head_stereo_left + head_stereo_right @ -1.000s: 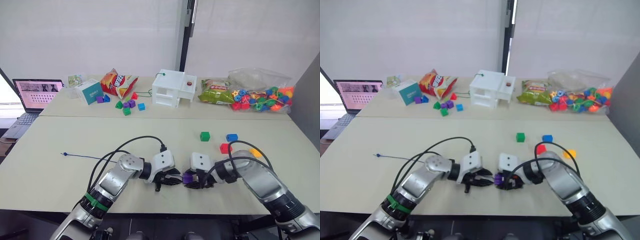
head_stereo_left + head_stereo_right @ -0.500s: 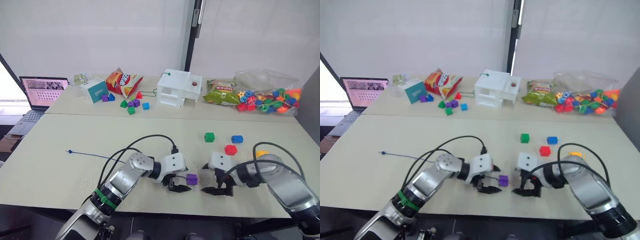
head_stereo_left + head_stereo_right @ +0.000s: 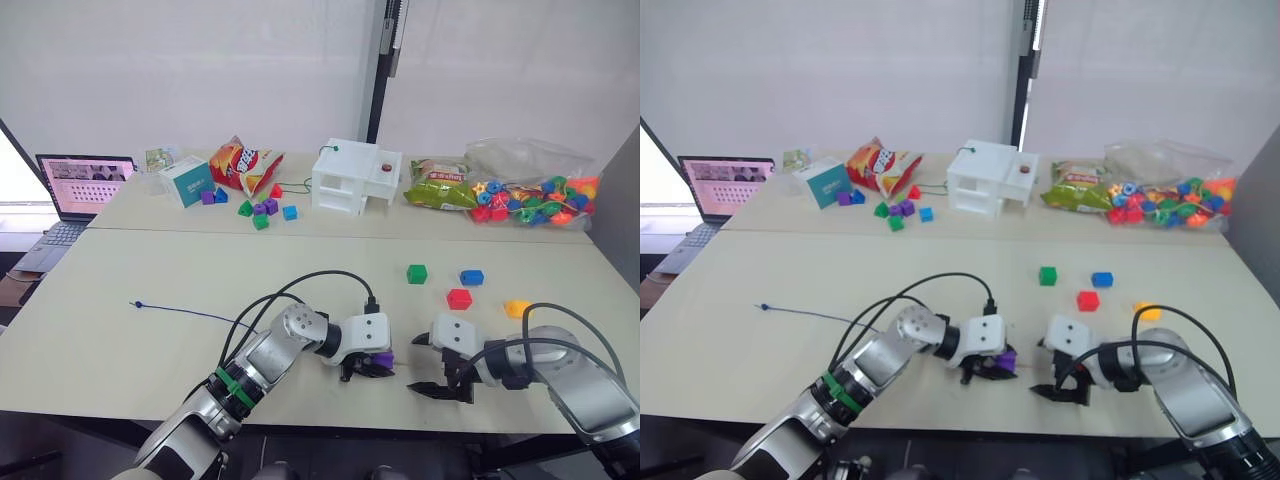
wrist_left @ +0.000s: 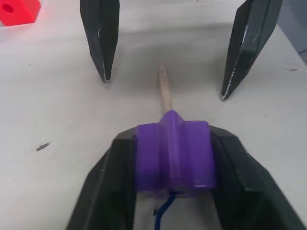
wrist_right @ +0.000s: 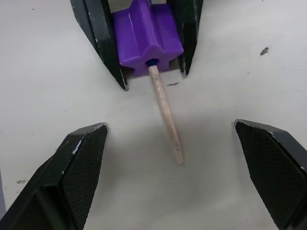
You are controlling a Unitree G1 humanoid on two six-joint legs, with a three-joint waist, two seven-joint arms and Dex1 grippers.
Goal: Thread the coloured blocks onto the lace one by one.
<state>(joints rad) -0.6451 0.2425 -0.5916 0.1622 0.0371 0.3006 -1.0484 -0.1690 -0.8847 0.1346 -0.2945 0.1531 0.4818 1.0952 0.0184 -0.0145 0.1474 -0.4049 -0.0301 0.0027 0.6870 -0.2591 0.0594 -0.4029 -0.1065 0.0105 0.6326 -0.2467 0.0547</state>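
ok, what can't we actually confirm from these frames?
- Lace between the left arm and the purple block: head views, hidden behind the arm and black cables.
- Purple block's underside: left wrist view, covered by the left tool.
- Yellow-orange block: head views, too small to tell its shape.
- Laptop: left eye view, cut by the frame edge.

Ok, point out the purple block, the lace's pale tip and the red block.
purple block (image 4: 173,155), left wrist view, middle of its top face.
lace's pale tip (image 5: 165,112), right wrist view, midway along the stiff pale stick.
red block (image 3: 459,298), left eye view, its top face.
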